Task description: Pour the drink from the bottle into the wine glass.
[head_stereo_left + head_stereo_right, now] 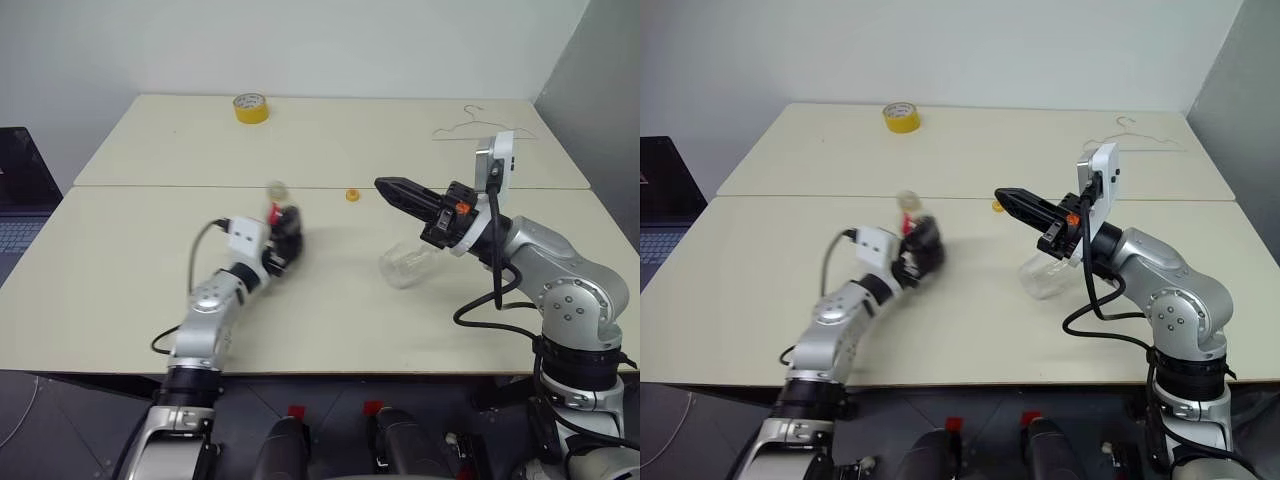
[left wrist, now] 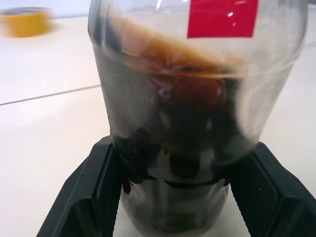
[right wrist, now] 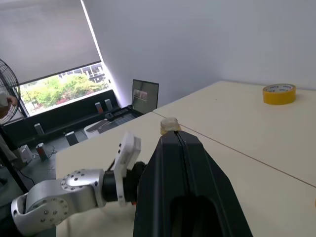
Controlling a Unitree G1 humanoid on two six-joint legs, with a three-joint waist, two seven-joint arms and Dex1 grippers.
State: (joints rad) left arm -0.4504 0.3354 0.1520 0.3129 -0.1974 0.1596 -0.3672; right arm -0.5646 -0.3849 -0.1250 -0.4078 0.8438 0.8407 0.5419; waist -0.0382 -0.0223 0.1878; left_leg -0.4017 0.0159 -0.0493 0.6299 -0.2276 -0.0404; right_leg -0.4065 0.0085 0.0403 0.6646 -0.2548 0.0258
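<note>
We are starting at the robot's left. There, the left gripper (image 1: 285,238) is clamping the bottle (image 1: 278,222) low on its body, 1 black finger (image 2: 94,197) on each side, as we are seeing in the left wrist view. The bottle is standing roughly upright, its long axis pointing up. We cannot tell if its base is resting on the table (image 1: 120,300) or hanging just above it. The drink (image 2: 187,148) is dark brown and is filling most of the body, below the red strip. The neck is looking open, and a small yellow cap (image 1: 352,195) is lying alone on the table, farther back and between the 2 arms.

Going right, the wine glass (image 1: 405,265) is lying near the front half of the table, well apart from the bottle. To us it is looking tipped on its side, with the rounded bowl toward the bottle. We are not making out its stem and foot, so we are not sure.

Just above the glass, the right gripper (image 1: 400,192) is hanging in the air with its 2 fingers (image 3: 180,148) pressed together, holding nothing and pointing toward the robot's left.

So the glass is lying to the right of the bottle, and the right arm is much nearer to it. We are judging that the glass must stand upright before the left arm is bringing the bottle across and tilting its neck over the rim.
</note>
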